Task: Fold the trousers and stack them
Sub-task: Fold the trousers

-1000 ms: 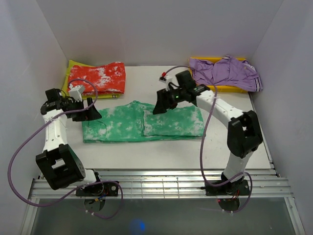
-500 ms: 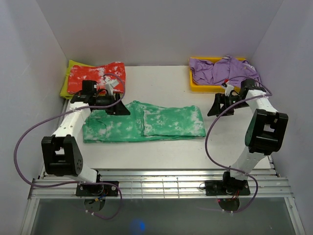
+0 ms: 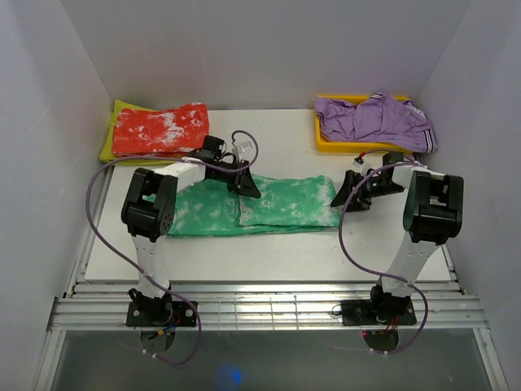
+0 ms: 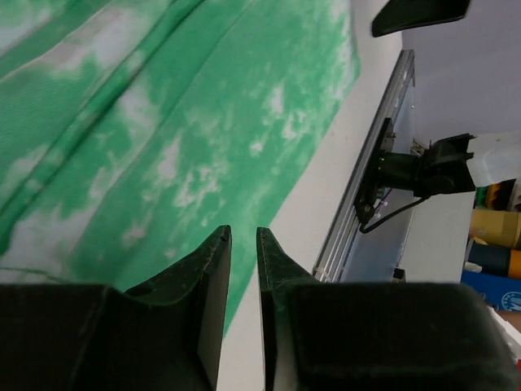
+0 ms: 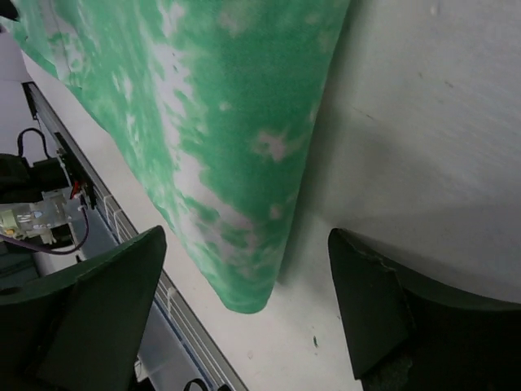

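The trousers lie flat across the middle of the table, bright green with white blotches, with a folded layer on their right half. My left gripper hovers over their upper middle, near the fold edge. In the left wrist view its jaws stand a narrow slit apart, nothing between them, over the green cloth. My right gripper sits at the trousers' right end. It is wide open, and the rounded cloth corner lies between its fingertips, untouched.
A red-and-white folded garment lies at the back left on a yellow-green cloth. A purple garment fills a yellow tray at the back right. White walls enclose the table; a metal rail runs along its near edge.
My left arm swung from the left side to the trousers' middle while its jaws narrowed from wide open. My right arm left the middle, went right, then settled at the trousers' right end.
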You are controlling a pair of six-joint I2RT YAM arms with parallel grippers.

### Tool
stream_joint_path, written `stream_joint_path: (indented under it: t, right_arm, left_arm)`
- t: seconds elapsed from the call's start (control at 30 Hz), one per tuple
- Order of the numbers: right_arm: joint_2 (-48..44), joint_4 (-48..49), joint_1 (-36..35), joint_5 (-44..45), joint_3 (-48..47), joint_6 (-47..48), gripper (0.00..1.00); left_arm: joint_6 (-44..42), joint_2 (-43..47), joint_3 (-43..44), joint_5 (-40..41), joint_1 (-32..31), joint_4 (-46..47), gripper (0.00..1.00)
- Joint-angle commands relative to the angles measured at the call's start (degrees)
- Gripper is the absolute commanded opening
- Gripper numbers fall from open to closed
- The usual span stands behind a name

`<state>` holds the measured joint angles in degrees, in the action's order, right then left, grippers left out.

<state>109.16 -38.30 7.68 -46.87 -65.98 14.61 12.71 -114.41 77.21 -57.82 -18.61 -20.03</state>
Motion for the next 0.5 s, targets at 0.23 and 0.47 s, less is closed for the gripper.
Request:
stream_joint_path:
  t: [0.23,0.47]
  right_arm:
    - [0.53,8.96,1.01,7.59,6.12,-1.0,0.16]
    - [-2.64,4.37,2.07,9.26,-5.9,-0.98,0.67]
  left_arm:
    - [-3.82,-7.76,-1.98,9.39,3.32,-6.15,0.18]
    - [-8.4,-8.46,-0.05,9.66,3.23,-9.49,0.15]
